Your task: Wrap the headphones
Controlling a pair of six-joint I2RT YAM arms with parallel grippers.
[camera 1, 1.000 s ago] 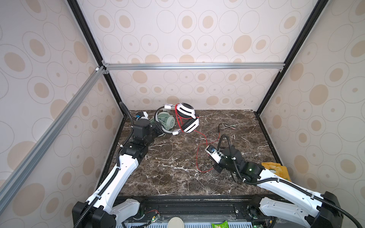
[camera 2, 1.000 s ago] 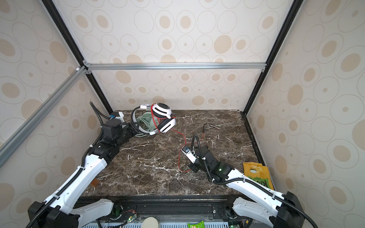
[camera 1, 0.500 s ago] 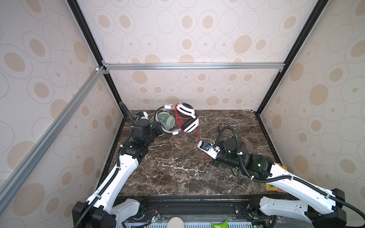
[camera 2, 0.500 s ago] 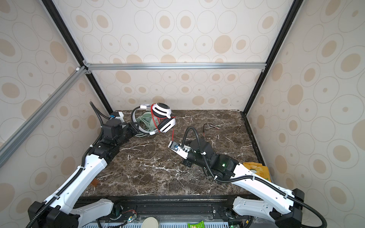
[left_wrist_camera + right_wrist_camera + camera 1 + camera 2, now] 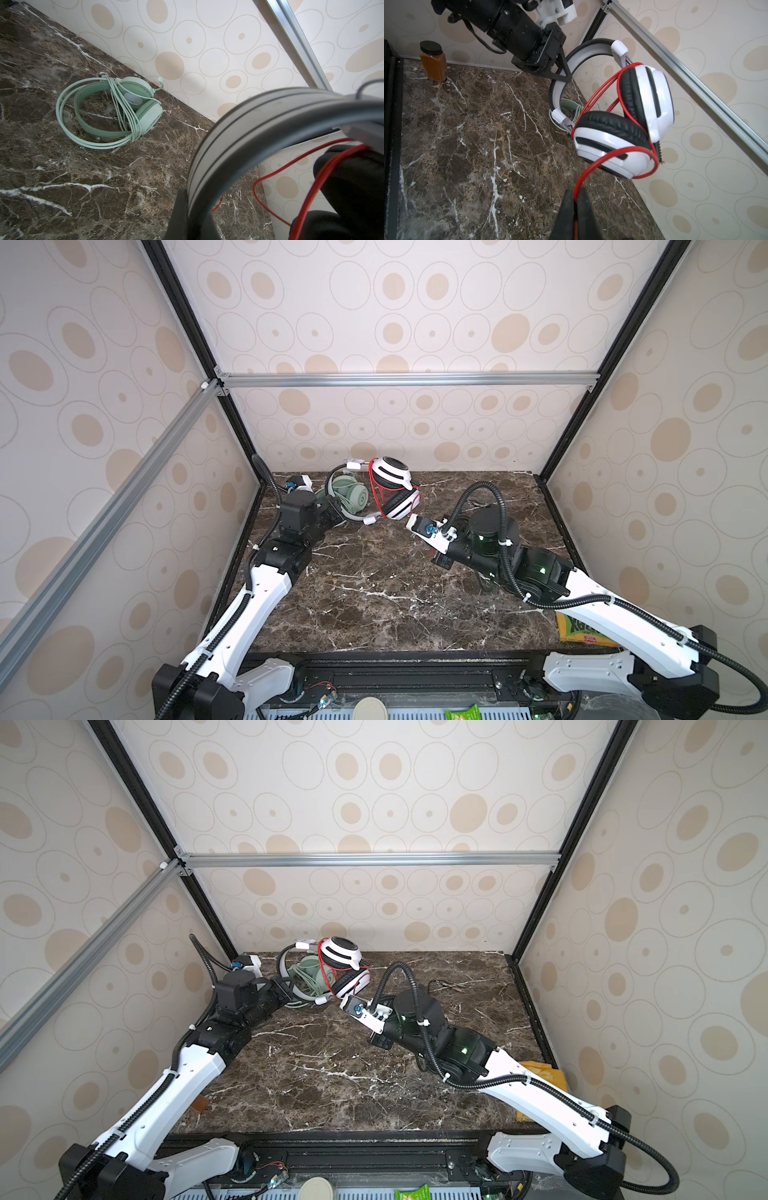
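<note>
"When we start at the front of our table [image 5: 374, 614], what do we see first?"

"Our right gripper [image 5: 576, 197]. Its two black fingers are squeezed tight on the thin red cable [image 5: 593, 166]."

"And a bit farther back?"

"We see the white-and-black headphones [image 5: 610, 143]. They hang in the air over the table and do not touch it. Our left gripper [image 5: 564, 72] is clamped on the headband [image 5: 589, 46]. The red cable already goes round the two ear cups a few times."

"What do we see behind them?"

"The mint-green headphones [image 5: 116, 108] lie flat on the table by the back wall. Their pale green cable [image 5: 124, 116] is wound round them. We think that pair is done."

"So what could go wrong for us now?"

"We think we are on the last loops of the red cable. It is thin and smooth, so if we pull too hard, it could slide out of our right fingers. A hard pull could also twist the headband in our left gripper, and the white pair could tip. If we let the cable go slack, the loops could slip off the ear cups and fall open. And if we swing the white pair low, it could bump the green pair close behind it and mess up that neat cable."
</note>
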